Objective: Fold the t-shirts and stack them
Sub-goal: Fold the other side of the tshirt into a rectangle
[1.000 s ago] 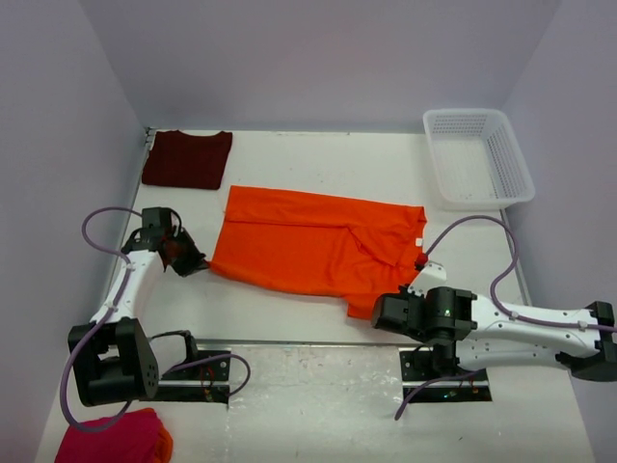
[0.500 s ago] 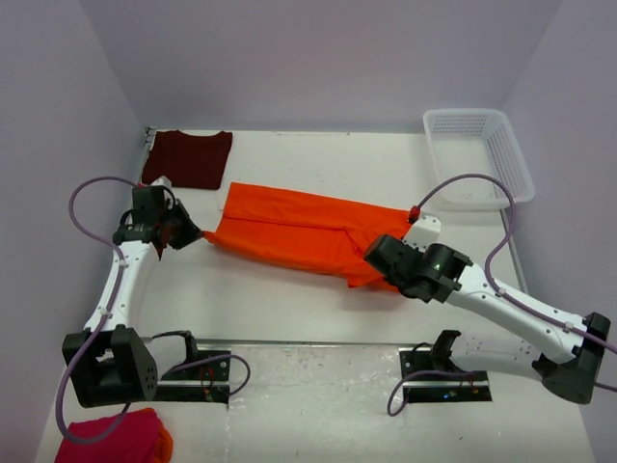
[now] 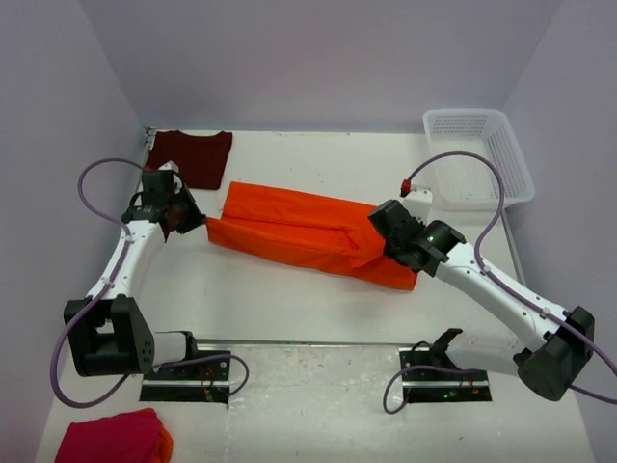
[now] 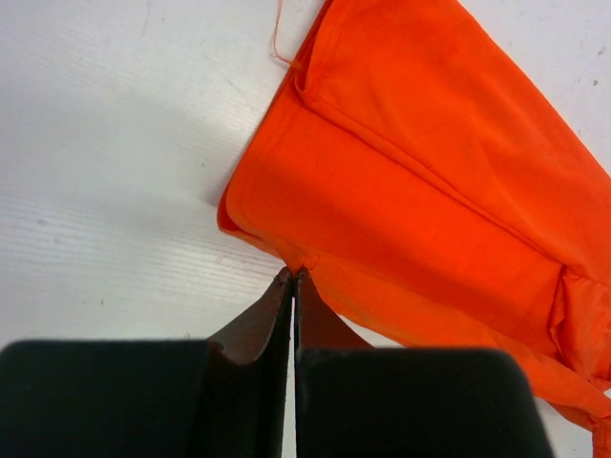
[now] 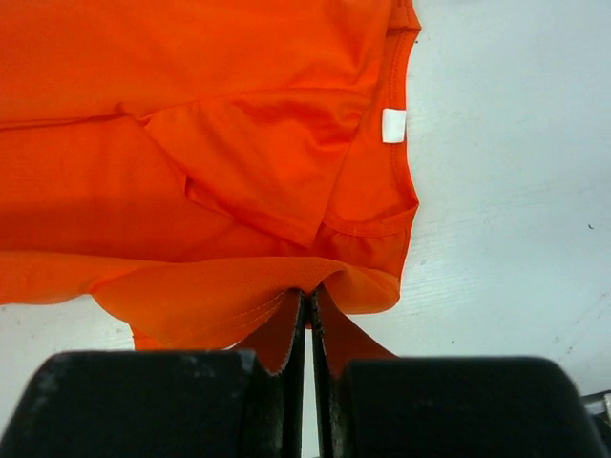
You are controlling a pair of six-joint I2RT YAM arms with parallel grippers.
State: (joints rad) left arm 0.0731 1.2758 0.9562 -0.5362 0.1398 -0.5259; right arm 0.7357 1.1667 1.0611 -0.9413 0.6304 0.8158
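Note:
The orange t-shirt [image 3: 304,233] lies across the middle of the table, doubled over lengthwise into a long band. My left gripper [image 3: 200,223] is shut on its left end, pinching the cloth edge [image 4: 304,263] well above the table. My right gripper [image 3: 383,241] is shut on the near edge at the collar end, where a lifted flap [image 5: 315,281] hangs from the jaws. The white neck label [image 5: 393,125] shows beside the collar. The dark maroon t-shirt [image 3: 188,158] lies folded flat at the far left corner, clear of both grippers.
A white plastic basket [image 3: 477,156] stands at the far right corner. A pink-red cloth bundle with an orange edge [image 3: 113,439] lies off the table's near left. Grey walls close in the left, far and right sides.
Both grippers carried the shirt's near edge away from the bases toward the far edge, folding it into a narrower band. The right arm stretched out over the table; the left wrist moved farther back.

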